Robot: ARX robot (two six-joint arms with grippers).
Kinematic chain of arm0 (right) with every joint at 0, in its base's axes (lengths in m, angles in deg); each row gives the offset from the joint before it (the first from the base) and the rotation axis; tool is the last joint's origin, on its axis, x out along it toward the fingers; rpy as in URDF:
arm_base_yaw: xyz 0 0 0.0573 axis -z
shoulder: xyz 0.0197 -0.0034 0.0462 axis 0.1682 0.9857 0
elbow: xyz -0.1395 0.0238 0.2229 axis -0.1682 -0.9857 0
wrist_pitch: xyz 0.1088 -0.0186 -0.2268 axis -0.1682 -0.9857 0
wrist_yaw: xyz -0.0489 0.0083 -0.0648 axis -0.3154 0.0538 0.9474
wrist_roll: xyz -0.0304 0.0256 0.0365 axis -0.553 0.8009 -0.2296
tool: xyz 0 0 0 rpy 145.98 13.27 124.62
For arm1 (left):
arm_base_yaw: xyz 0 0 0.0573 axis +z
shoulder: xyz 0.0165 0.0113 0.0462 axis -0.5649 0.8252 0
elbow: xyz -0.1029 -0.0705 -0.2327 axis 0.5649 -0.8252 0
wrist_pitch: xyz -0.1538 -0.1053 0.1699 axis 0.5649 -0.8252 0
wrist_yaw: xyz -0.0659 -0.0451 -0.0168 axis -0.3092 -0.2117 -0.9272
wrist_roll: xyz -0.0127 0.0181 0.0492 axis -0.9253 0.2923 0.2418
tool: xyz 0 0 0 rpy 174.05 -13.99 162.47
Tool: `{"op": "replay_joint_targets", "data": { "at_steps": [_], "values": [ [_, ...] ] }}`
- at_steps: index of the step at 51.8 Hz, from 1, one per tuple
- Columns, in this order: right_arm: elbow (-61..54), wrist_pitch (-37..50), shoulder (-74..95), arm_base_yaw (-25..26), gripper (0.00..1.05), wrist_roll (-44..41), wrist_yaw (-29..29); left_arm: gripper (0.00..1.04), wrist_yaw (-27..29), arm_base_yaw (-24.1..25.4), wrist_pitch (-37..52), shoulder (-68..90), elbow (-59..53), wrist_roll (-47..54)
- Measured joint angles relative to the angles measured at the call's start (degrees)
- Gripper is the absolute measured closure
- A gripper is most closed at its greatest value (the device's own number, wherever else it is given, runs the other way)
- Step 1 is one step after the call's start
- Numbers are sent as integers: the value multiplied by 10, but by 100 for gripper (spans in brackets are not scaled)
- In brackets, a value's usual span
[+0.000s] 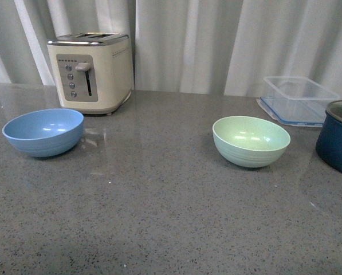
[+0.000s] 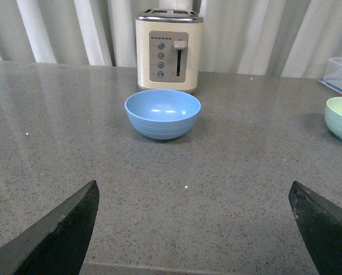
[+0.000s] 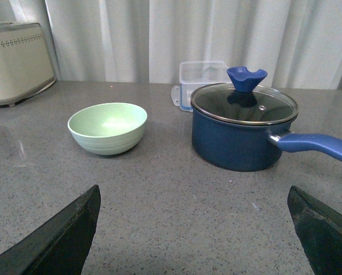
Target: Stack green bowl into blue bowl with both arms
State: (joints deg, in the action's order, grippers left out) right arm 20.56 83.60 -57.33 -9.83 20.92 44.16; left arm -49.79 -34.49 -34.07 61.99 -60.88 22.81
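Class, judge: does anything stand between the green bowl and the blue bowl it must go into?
Nothing visible does. Only bare counter lies between the green bowl and the blue bowl; the toaster stands behind that line.

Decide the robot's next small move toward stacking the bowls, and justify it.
Probably advance the right gripper toward the pale mint-green round matte bowl: the gripper is open and empty, and that bowl sits untouched, well apart from the light sky-blue round matte bowl.

The blue bowl is plain sky-blue, the green bowl pale mint. The worktop is grey with fine speckles; the toaster is cream, the pot dark navy.
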Motion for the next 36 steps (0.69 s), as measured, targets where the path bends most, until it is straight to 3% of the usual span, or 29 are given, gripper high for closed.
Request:
{"op": "replay_joint_targets", "data": {
  "at_steps": [36],
  "values": [
    [0,0,0,0,10,0,0,7,0,0,0,0,0,0]
  ]
}}
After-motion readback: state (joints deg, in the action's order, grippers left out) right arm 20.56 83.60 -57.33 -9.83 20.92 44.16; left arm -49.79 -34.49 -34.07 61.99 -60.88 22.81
